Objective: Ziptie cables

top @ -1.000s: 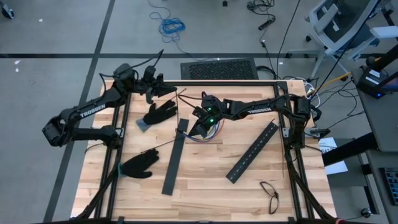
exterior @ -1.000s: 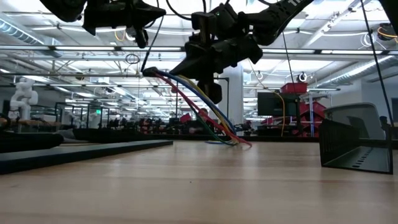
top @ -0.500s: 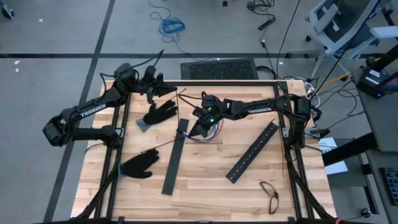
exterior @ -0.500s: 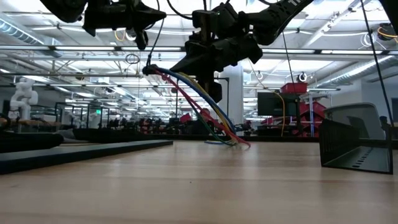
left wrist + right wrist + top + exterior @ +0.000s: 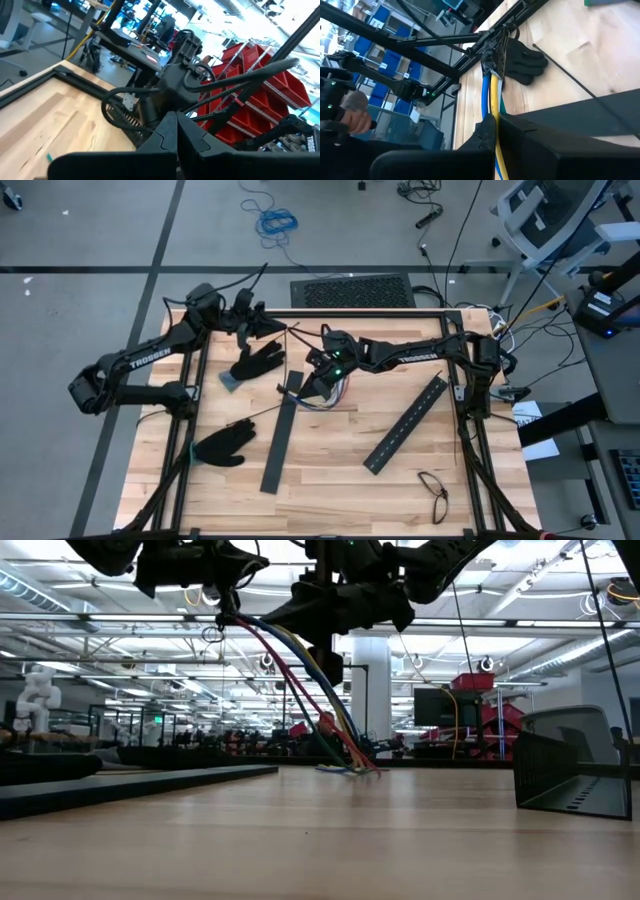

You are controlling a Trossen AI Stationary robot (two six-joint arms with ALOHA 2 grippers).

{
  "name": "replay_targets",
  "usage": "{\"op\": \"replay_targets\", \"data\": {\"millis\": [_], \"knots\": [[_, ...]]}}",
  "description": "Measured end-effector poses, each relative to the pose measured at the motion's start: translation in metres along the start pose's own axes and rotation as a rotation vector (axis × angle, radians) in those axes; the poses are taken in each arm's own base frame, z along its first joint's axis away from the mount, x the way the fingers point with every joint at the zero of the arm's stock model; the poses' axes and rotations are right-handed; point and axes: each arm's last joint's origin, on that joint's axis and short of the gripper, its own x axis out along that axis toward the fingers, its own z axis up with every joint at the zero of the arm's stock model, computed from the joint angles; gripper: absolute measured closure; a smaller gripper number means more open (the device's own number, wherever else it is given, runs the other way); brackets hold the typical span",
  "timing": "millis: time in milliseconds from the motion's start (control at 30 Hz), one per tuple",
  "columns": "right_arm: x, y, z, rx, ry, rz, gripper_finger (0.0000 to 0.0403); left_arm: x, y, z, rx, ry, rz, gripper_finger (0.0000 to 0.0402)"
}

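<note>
The right gripper [image 5: 322, 370] hangs above the middle of the wooden table [image 5: 330, 470], toward its far half, clenched on the cables [image 5: 300, 680], a loose bundle of red, blue, white and yellow-green wires. In the low view the bundle runs on a slant: its upper end is lifted high, up by the left arm's dark fingers, and from there it slopes down past the right gripper until the lower ends rest on the tabletop. In the right wrist view the blue and yellow wires pass straight between that gripper's own fingers and point toward a black glove [image 5: 522, 62] lying by the table's frame. The left gripper [image 5: 262, 327] sits at the far left corner of the table, closed with its fingers pressed together; whether it pinches the cables' tip cannot be told. A ziptie [image 5: 262, 412], a thin dark strip, lies flat on the wood between a second black glove [image 5: 222, 446] and a long black plain bar [image 5: 280, 435], its long axis running diagonally.
</note>
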Motion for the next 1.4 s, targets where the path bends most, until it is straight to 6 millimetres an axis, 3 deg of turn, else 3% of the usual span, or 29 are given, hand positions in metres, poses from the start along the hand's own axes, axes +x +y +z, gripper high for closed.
{"op": "replay_targets", "data": {"millis": [533,867,1133,1400], "knots": [[0.008,0.013,-0.006,-0.037,0.044,0.074,0.0403,0.005,-0.001,0.001,-0.004,-0.046,0.029,0.0401],[0.008,0.019,0.001,-0.085,-0.012,0.125,0.0403,0.009,0.005,-0.001,-0.046,-0.034,0.030,0.0401],[0.001,0.015,0.011,-0.088,-0.091,0.107,0.0403,0.026,-0.006,-0.010,-0.071,0.012,-0.063,0.0401],[-0.003,0.014,0.017,-0.102,-0.138,0.115,0.0403,0.028,-0.004,-0.017,-0.037,0.064,-0.046,0.0401]]}}
